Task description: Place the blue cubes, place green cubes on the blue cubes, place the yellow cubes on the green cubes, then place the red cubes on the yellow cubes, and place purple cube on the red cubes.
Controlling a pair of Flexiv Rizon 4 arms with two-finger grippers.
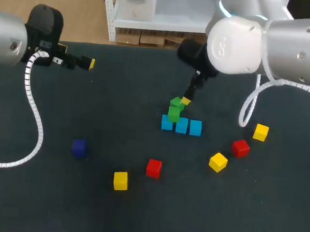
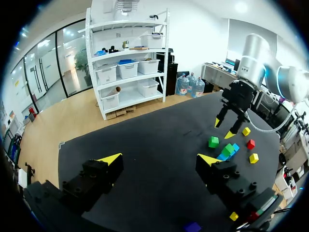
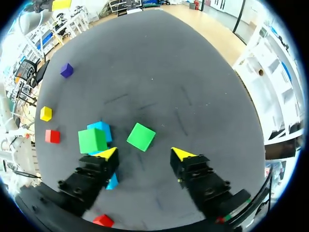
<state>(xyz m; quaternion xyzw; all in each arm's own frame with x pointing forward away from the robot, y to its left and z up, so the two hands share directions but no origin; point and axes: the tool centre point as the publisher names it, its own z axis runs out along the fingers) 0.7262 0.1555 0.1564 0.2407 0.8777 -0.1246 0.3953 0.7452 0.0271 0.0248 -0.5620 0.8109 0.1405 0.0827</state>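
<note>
Three blue cubes (image 1: 181, 125) stand in a row mid-table. One green cube (image 1: 173, 114) sits across the left and middle blue cubes (image 3: 101, 129). A second green cube (image 3: 141, 137) seems to rest on the table just behind the row, turned askew. My right gripper (image 3: 145, 153) hangs open right above that loose green cube (image 2: 213, 141), touching nothing. Only one of its yellow fingertips (image 1: 185, 100) shows in the head view. My left gripper (image 1: 89, 63) is open and empty at the far left, well away from the cubes.
Loose cubes lie around the row: yellow (image 1: 260, 132), red (image 1: 240, 148) and yellow (image 1: 218, 162) to the right, red (image 1: 153, 168) and yellow (image 1: 120, 180) in front. The purple cube (image 1: 78, 147) lies at the front left.
</note>
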